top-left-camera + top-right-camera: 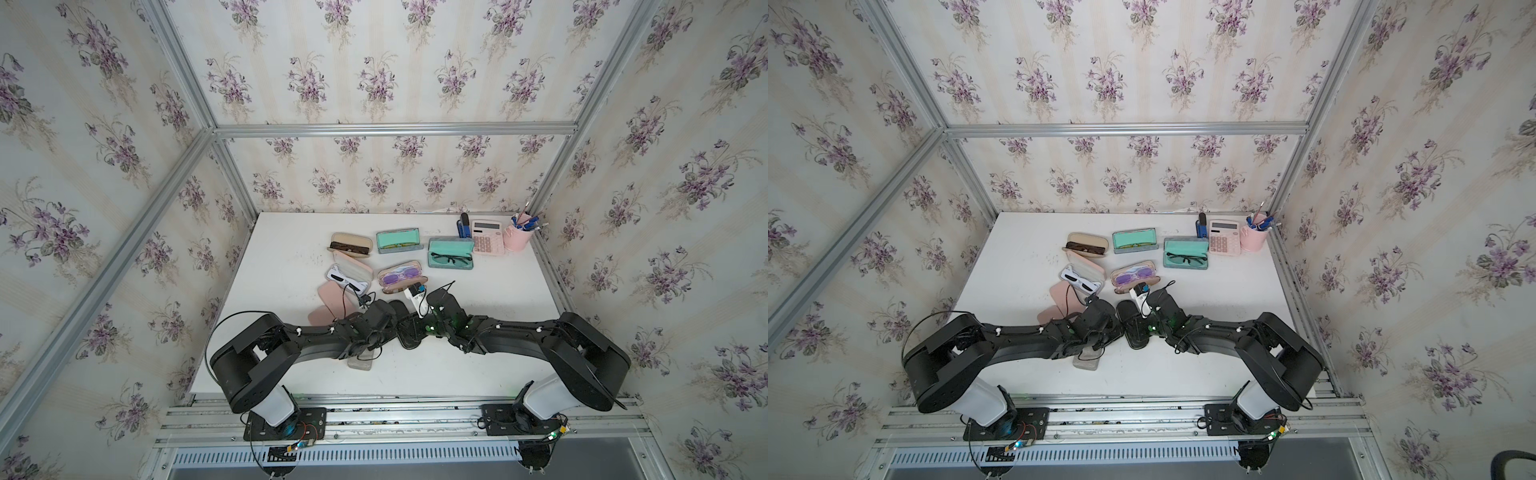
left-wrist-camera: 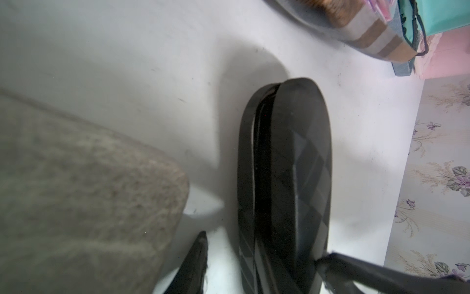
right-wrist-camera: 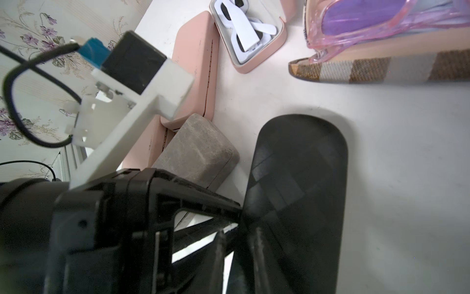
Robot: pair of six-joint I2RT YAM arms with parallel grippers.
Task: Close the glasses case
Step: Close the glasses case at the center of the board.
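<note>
The black glasses case lies mid-table between my two grippers. Its diamond-patterned lid is not fully shut, with a wide dark gap along the side in the left wrist view. My left gripper is open around the case's near end. One of its fingers stands clear over white table and the other touches the lid's edge. My right gripper sits at the case's opposite edge. Its fingers are only narrowly apart, and whether they pinch the case is too dark to tell.
A grey closed case lies under my left arm, with pink closed cases beside it. Behind are several open cases holding glasses: pink, plaid, two teal, beige. A calculator and pen cup stand far right.
</note>
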